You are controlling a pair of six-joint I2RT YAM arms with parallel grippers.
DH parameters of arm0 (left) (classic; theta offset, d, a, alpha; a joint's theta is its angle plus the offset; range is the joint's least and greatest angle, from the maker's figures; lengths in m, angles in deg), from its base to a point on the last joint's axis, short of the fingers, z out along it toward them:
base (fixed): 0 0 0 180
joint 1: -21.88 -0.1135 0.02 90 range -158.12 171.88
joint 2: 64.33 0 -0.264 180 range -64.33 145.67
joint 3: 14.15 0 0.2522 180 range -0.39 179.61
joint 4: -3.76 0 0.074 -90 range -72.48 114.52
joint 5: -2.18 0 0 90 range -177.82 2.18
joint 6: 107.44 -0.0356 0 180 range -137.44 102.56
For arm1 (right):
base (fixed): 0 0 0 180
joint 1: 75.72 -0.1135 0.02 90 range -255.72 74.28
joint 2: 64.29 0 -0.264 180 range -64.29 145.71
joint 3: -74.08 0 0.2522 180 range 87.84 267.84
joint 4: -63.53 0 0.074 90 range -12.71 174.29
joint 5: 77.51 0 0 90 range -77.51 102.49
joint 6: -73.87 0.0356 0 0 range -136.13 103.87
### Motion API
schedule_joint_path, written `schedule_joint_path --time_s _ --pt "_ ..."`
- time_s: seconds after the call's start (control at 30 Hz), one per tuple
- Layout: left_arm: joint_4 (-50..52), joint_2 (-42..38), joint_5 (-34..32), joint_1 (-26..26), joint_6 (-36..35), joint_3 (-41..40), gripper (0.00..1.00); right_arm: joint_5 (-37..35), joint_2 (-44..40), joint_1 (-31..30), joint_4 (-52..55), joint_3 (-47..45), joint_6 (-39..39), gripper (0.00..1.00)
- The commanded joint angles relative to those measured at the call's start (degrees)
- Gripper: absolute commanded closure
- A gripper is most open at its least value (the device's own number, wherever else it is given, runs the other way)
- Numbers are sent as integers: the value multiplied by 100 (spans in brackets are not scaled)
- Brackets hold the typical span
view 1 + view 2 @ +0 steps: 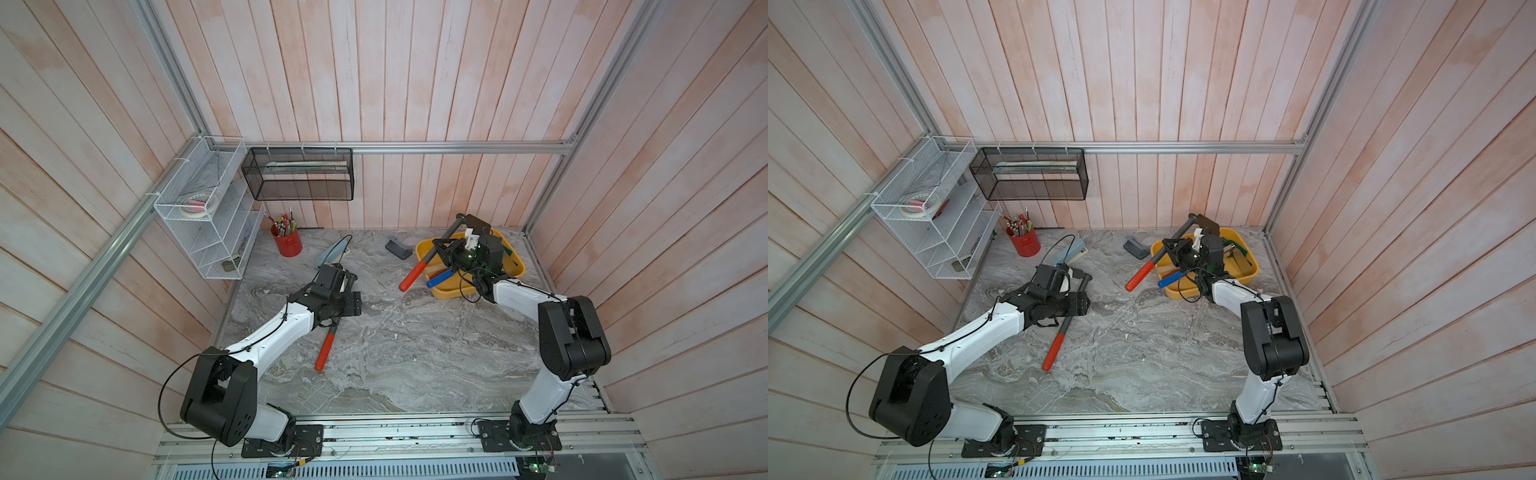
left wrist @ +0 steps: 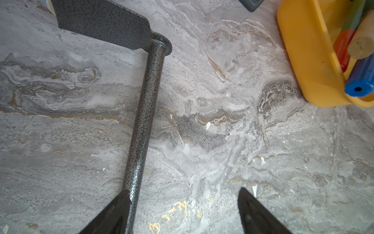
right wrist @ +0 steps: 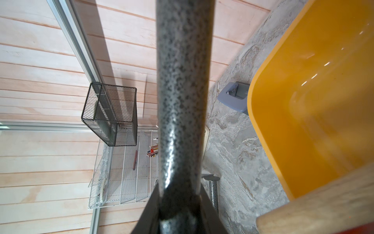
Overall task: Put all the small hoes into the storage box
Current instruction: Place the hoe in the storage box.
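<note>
Your right claw (image 1: 441,246) is clenched on the speckled shaft of the small hoe (image 1: 413,275), part-way along it. I judge that grip was chosen so the tool balances. The hoe hangs tilted above the storage box (image 1: 444,293), head raised toward the back wall and red grip jutting out past the box's left rim over the desk (image 1: 395,340). It is not in the box yet. Held that high, it clears the rim and the tools already lying inside.

Your left claw (image 2: 183,194) is released, jaws spread, low over the desk. One finger sits against or just beside the shaft of another hoe (image 2: 141,121) lying flat there. I cannot tell if they touch.

Now the count:
- Red-gripped speckled hoes: two, one held and one on the desk.
- Yellow storage box: one. It holds one blue-handled tool (image 1: 438,277), one wooden handle (image 2: 362,45) and something green I cannot make out.
- Beside the box: one small grey object (image 1: 398,248).
- At the back: one red pen cup (image 1: 287,245), one black mesh basket (image 1: 299,174), one white wire rack (image 1: 203,216).
</note>
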Motion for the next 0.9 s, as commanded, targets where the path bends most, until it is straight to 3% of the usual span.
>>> schedule_joint_path --time_s 0.0,0.87 --pt "-58 -10 -33 -28 -22 -110 15 107 -129 127 -823 -33 253 83" --pt "-36 -133 105 -26 77 -197 15 -307 594 656 -1025 445 1140 83"
